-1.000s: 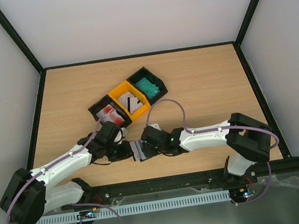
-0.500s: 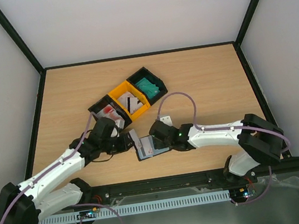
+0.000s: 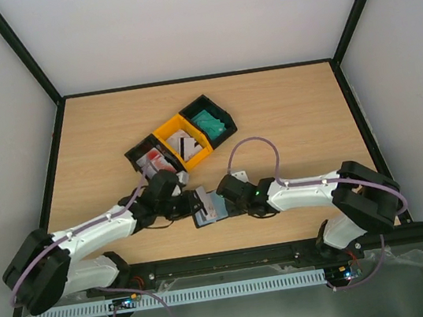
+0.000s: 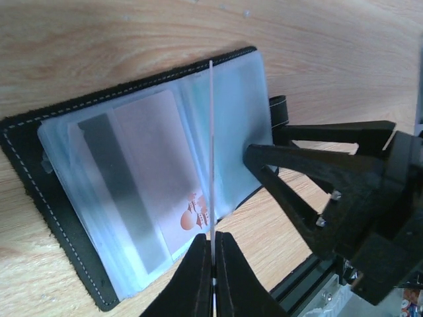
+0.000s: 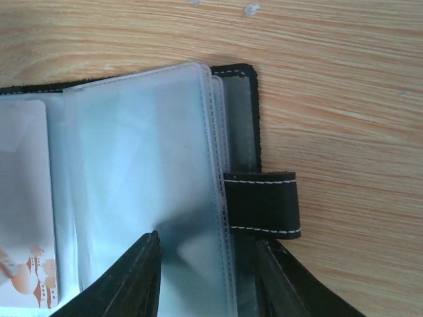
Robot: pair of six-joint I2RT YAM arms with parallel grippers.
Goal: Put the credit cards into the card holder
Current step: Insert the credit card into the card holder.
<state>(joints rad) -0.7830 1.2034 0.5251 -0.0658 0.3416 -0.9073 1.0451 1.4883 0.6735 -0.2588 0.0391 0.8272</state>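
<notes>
Currently my left claw [image 4: 213, 241] is clenched on one credit card [image 4: 211, 145]. In the left wrist view it shows edge-on, a thin white line standing upright over the card holder [image 4: 56, 198]. I can't tell if its lower edge touches the sleeves.

The holder lies open and flat on the table [image 3: 292, 114], toward the near edge, between my two claws and just in front of the bins. The clear sleeves [image 5: 139, 152] are fanned out on top. One sleeved card [image 4: 149, 178] sits in a pocket on the half away from my right claw; it has a dark stripe and a red-orange print at one corner.

My right claw [image 5: 208, 241] is released, jaws apart, nothing clamped. Its fingers [image 5: 142, 277] are down over the holder's tab-side half, one over the clear sleeves, the other just beside the closure tab [image 5: 261, 205]. I can't tell whether they press or only hover. The tab is black with white stitching and sticks out past the holder's edge onto the wood.

Three bins stand in an angled row, touching each other. The near black bin [image 3: 133, 156] holds red-and-white cards [image 3: 158, 165], the yellow bin [image 3: 162, 138] holds striped cards [image 3: 187, 146], and the far black bin [image 3: 194, 105] holds teal cards [image 3: 210, 121].
</notes>
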